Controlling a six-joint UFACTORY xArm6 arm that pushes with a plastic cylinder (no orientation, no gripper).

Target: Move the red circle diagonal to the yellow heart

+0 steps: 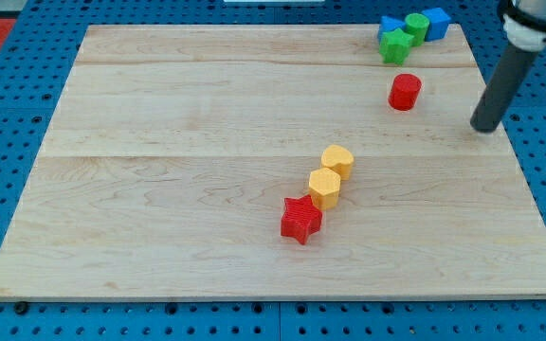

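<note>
The red circle (405, 92) is a short red cylinder standing on the wooden board (178, 189) at the view's upper right. My tip (484, 126) is to its right, apart from it, near the board's right edge. Two yellow blocks sit near the board's middle: the upper one (337, 161) and the lower one (324, 188) touch each other; I cannot tell which is the heart. A red star (300, 219) touches the lower yellow block on its lower left.
A cluster at the board's top right corner holds a blue block (390, 27), a green star (396, 46), a green cylinder (415, 27) and a blue cube (434, 23). Blue pegboard (8, 104) surrounds the board.
</note>
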